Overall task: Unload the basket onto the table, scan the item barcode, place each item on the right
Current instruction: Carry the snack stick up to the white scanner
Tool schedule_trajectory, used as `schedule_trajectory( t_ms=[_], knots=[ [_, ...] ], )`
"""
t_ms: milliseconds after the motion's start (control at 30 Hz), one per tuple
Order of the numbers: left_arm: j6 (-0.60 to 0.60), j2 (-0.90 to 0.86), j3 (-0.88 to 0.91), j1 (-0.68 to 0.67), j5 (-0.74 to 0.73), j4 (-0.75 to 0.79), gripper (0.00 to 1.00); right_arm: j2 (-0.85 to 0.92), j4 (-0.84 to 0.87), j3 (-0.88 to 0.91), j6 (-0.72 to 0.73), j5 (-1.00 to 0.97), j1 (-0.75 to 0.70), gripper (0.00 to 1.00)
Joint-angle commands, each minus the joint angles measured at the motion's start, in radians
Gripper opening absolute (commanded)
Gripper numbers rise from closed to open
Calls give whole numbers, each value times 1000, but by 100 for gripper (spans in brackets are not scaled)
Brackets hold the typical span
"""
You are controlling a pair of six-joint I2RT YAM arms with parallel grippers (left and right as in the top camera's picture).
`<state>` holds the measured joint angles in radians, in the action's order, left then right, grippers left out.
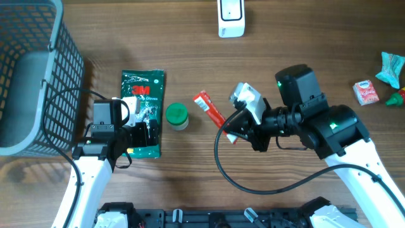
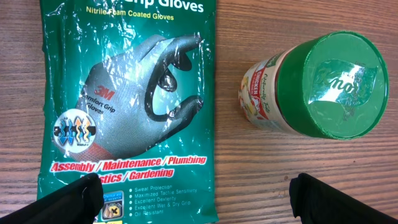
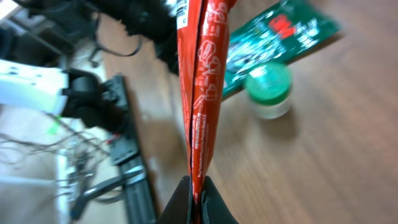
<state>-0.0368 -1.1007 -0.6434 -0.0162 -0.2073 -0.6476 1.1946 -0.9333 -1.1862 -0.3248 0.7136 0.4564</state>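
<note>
Right gripper [image 1: 229,130]: clenched on the red packet [image 1: 207,107]. The near-right end of the packet is pinched between the fingertips. The rest of it extends away from the jaws, toward the far-left corner of the tabletop [image 1: 190,63].

In the right wrist view, the red packet [image 3: 202,93] is seen edge-on. It rises straight out of the closed tips of the right gripper [image 3: 196,193], with white print visible along its side. The free end is held clear of the tabletop.

Position of packet: near the middle of the tabletop, just right of the green-lidded jar [image 1: 176,116] and apart from it. A barcode can be made out on it in the overhead view.

The white scanner [image 1: 231,18] is noted at the far edge, well apart from the packet and the jaws.

Left gripper [image 1: 147,133]: released, jaws spread wide, nothing between them. In the left wrist view, its fingers [image 2: 68,202] are seen over the near end of the green glove pack [image 2: 124,93]. The jar [image 2: 317,84] stands upright just beside the pack.

A wire basket [image 1: 31,76] is recorded at the left edge. Small packets [image 1: 366,92] are recorded at the right edge.
</note>
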Motion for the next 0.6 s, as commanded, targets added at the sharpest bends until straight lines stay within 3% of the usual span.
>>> schedule_trajectory(
  t_ms=[0,267,400,567],
  knots=[
    [-9,-1,0,8,-2,3,100,29,97,-16,-39,-221,4,4],
    [-9,-1,0,8,-1,3,100,257,435,-16,-97,-719,4,4],
    [-9,-1,0,8,-1,3,100,394,675,-16,-107,-909,4,4],
    [-9,-1,0,8,-1,3,100,597,993,-16,-237,-1045,-18,4]
  ],
)
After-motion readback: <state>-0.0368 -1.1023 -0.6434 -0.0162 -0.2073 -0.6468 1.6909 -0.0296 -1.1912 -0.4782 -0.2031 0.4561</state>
